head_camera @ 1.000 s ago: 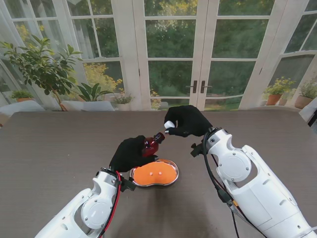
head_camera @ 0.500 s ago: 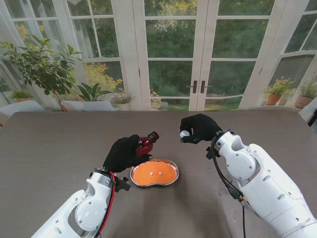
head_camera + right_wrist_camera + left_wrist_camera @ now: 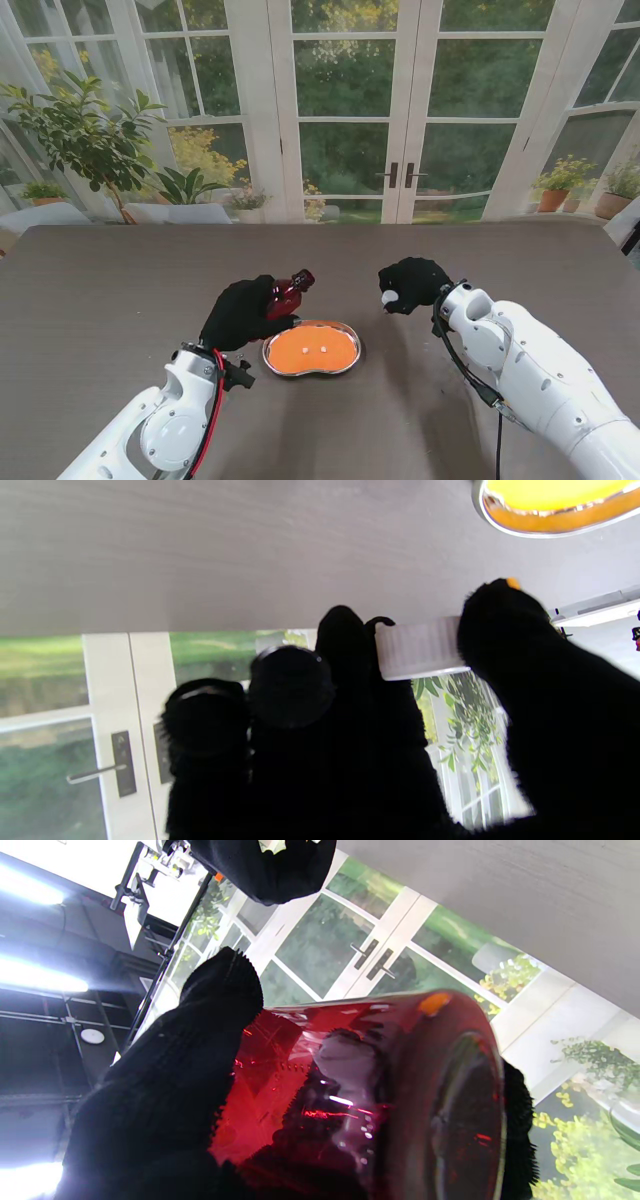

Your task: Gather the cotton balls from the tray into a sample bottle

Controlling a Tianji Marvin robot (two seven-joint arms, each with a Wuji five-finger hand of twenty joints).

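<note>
A kidney-shaped metal tray (image 3: 350, 351) with an orange inside sits mid-table, holding two small white cotton balls (image 3: 300, 350). My left hand (image 3: 240, 312), in a black glove, is shut on a dark red sample bottle (image 3: 285, 296), tilted with its open neck pointing away from me, just left of the tray. The left wrist view shows the red bottle (image 3: 360, 1100) between the fingers. My right hand (image 3: 412, 283) hovers right of the tray, shut on the white ribbed cap (image 3: 389, 297). The cap (image 3: 420, 647) is pinched between thumb and a finger; the tray rim (image 3: 550, 522) lies beyond it.
The table (image 3: 120, 290) is dark grey wood grain. Glass doors and potted plants stand past its far edge. Both white arms rise from the near corners.
My right hand has carried the white cap away from the bottle neck, to the right and nearer to me. My left hand with the bottle has shifted slightly left.
</note>
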